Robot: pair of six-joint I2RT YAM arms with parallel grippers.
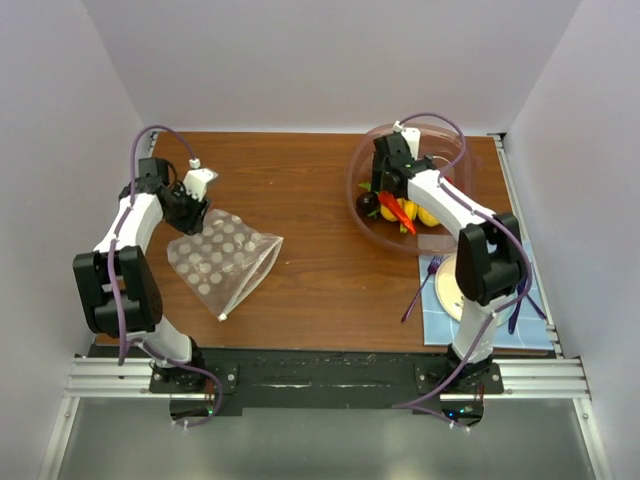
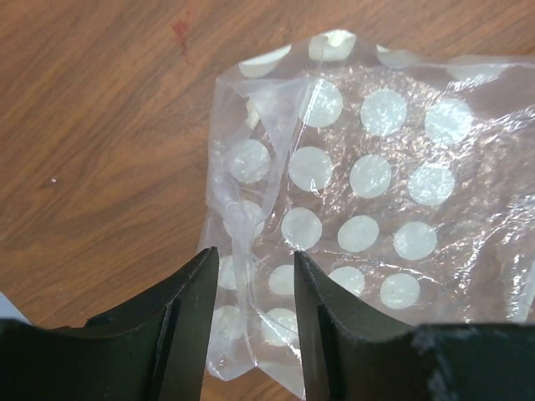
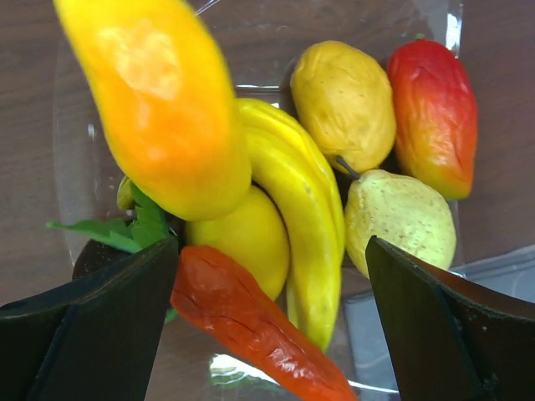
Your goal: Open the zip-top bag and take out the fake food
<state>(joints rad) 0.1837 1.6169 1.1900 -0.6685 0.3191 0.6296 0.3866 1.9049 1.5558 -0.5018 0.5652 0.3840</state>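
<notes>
**Left to right.** Your left gripper (image 2: 253,255) stood at the 11 o'clock corner of the zip-top bag (image 1: 225,262). Its jaws were a narrow gap apart with a fold of the bag's edge below them, and they did not look clamped on it. The bag lay flat at 9 o'clock on the table (image 1: 320,180) and looked empty. At 2 o'clock the fake food (image 1: 405,212) lay piled in the clear bowl (image 1: 455,150). Your right gripper (image 3: 272,242) hung over the pile, jaws wide, holding nothing. An orange pepper (image 3: 159,100) showed blurred at 11 o'clock in the wrist view.

**Risk.** The pepper could bounce off the pile, or your wrist, on withdrawal, could catch the rim and tip the bowl.
</notes>
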